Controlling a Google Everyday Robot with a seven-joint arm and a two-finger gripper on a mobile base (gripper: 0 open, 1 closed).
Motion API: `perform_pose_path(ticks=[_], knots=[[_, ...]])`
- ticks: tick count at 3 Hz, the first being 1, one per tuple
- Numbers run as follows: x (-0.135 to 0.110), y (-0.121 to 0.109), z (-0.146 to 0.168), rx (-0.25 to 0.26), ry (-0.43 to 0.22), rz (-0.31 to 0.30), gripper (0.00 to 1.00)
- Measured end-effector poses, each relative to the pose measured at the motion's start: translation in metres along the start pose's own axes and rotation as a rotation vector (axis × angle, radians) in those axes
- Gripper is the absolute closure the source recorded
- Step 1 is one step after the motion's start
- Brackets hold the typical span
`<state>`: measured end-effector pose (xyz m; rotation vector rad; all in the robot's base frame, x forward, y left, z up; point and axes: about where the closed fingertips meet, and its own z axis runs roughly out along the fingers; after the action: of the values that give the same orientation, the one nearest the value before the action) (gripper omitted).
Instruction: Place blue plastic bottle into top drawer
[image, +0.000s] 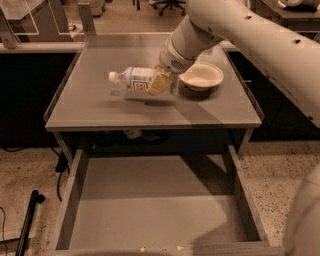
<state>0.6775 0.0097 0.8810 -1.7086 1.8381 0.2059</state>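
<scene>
The blue plastic bottle lies on its side, white cap to the left, held a little above the grey tabletop, with its shadow below it. My gripper is shut on the bottle's right end, coming down from the upper right. The top drawer stands pulled open below the table's front edge, and its flat grey bottom is bare.
A round white bowl sits on the tabletop just right of the gripper. My arm crosses the upper right. A dark cable and a black pole lie on the floor at the left. Other desks and chairs stand behind.
</scene>
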Motion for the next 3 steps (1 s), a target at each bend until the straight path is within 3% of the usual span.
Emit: perform_pose_path(ticks=[2,3], knots=[[-0.002,0.044,-0.094,0.081,-0.068,-0.001,1.00],[0.008,0.074,-0.118,0.096,-0.082,-0.005,1.00]])
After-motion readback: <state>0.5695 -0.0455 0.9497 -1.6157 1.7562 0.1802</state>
